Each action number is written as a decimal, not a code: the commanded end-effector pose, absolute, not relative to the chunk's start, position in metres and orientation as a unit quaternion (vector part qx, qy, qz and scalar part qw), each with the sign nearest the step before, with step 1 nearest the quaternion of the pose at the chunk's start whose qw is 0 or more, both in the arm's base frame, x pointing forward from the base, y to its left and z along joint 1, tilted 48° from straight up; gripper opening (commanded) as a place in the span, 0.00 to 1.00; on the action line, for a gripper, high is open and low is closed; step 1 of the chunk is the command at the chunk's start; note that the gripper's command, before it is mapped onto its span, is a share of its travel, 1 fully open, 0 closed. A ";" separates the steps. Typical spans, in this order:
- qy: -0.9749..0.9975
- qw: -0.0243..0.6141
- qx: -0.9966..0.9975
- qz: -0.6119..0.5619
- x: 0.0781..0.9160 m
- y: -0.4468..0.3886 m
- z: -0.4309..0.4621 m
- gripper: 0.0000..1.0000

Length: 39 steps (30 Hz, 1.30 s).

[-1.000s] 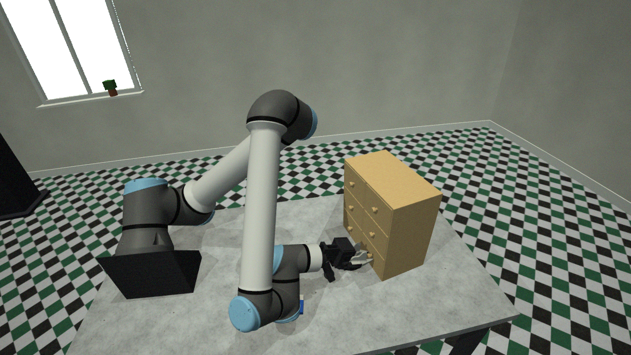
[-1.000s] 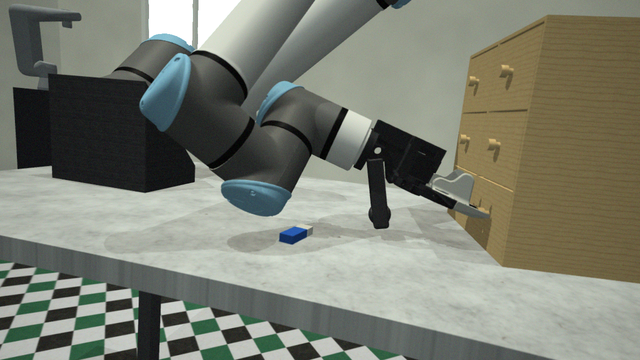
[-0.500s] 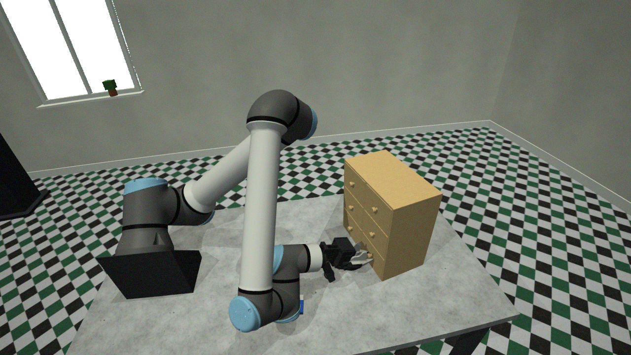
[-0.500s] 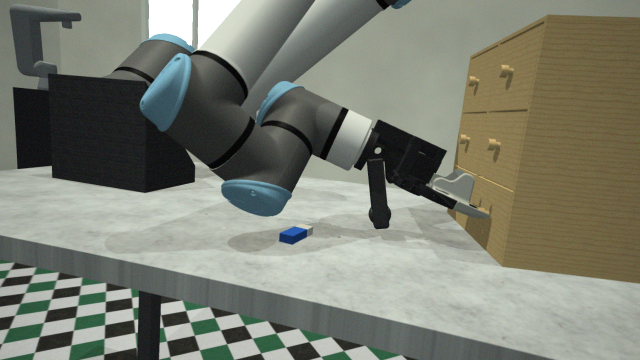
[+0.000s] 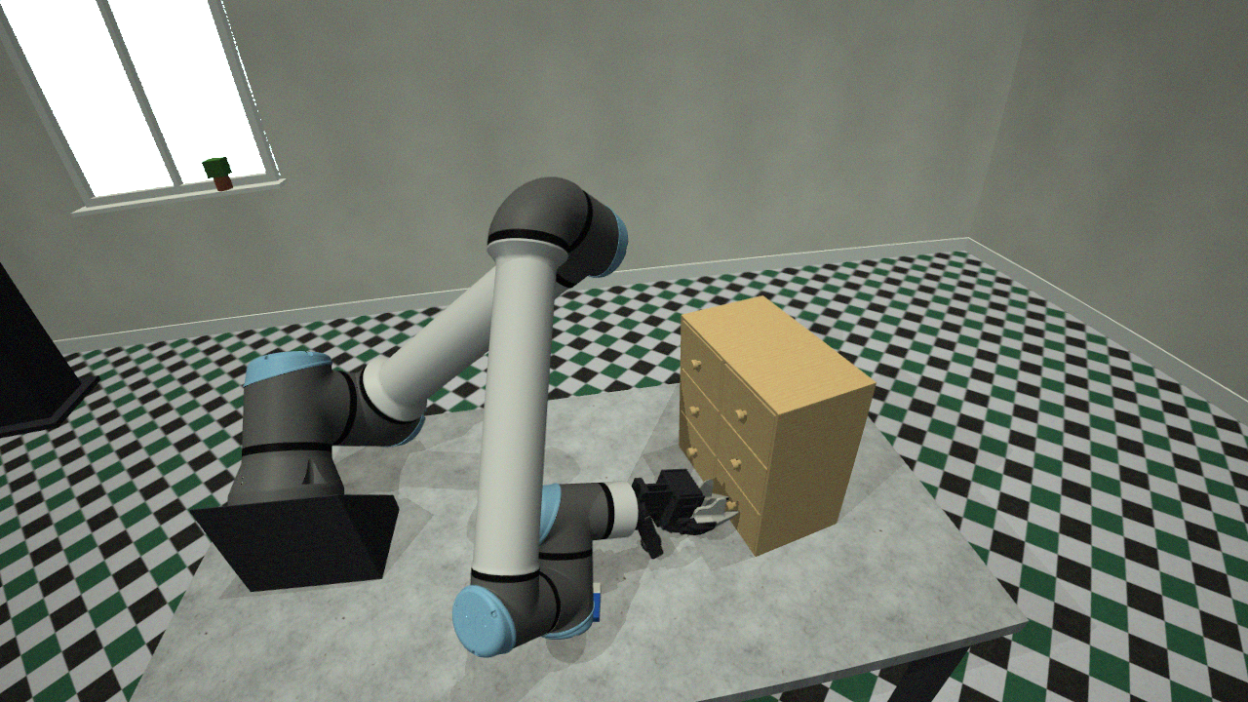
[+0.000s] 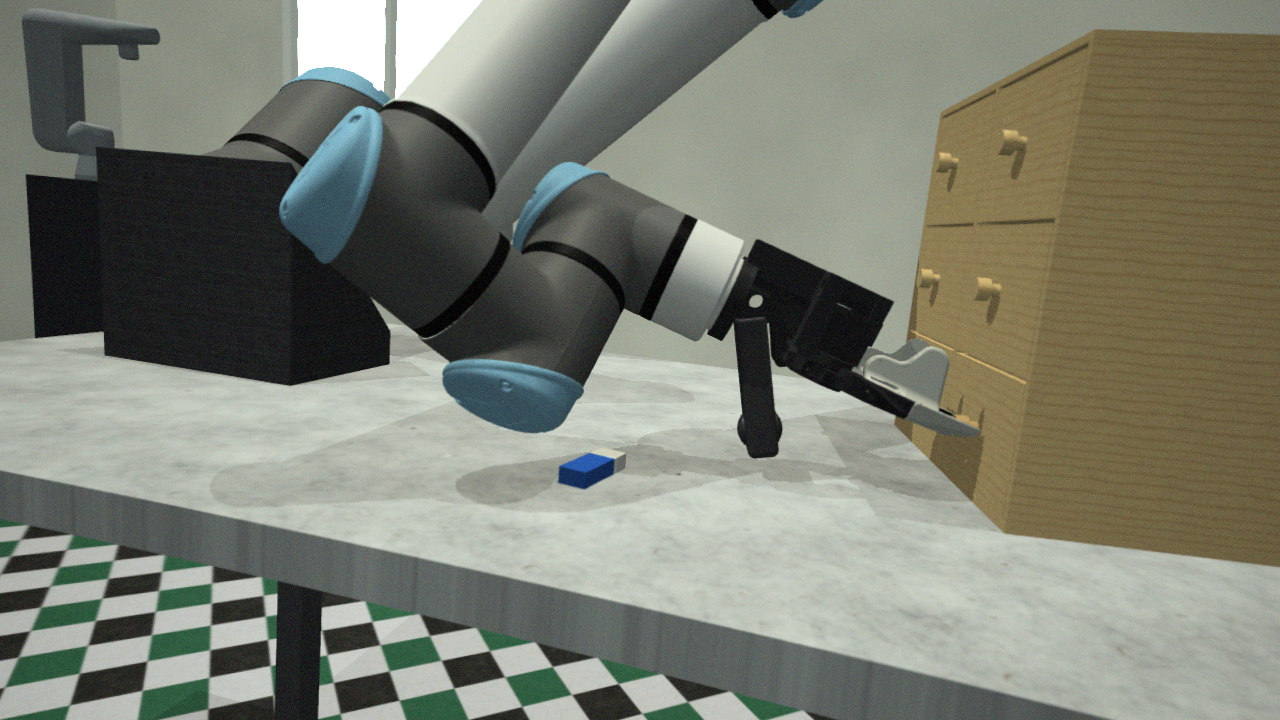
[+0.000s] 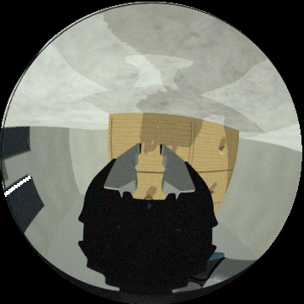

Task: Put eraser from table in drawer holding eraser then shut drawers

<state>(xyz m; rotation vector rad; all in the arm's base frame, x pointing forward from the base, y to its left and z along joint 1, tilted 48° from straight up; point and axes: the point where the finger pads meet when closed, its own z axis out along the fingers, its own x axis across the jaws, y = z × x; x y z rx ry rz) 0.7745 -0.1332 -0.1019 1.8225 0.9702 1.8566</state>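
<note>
In the exterior view, taking the eraser [image 5: 597, 606] [image 6: 588, 470] as our dial's centre, we see the arm's pedestal [image 5: 292, 559] [image 6: 196, 268] at ten o'clock, the gripper [image 5: 725, 506] [image 6: 959, 419] [image 7: 150, 144] at three beside the chest's lowest drawers, and the chest [image 5: 806, 471] [image 6: 1145, 268] [image 7: 124, 135] towards two on the same table [image 5: 785, 610] [image 6: 716, 564] [image 7: 211, 46].

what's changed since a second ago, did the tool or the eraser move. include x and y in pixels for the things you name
Nothing visibly changed: the tool [image 5: 729, 511] [image 6: 964, 419] [image 7: 150, 144] is still at a bottom-row knob [image 5: 731, 504] of the chest [image 5: 811, 462] [image 6: 1154, 268] [image 7: 122, 131], and the eraser [image 5: 597, 605] [image 6: 588, 470] still lies on the table [image 5: 741, 619] [image 6: 805, 546]. Nothing was visibly grasped or released.
</note>
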 end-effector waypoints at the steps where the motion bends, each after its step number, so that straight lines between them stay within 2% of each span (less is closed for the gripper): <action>1: 0.344 0.182 0.645 0.658 0.775 -0.134 -0.101 0.20; 3: 0.344 0.182 0.645 0.658 0.775 -0.134 -0.101 0.20; 4: 0.344 0.182 0.645 0.658 0.775 -0.134 -0.101 0.07; 39: 0.344 0.182 0.645 0.658 0.775 -0.134 -0.101 0.07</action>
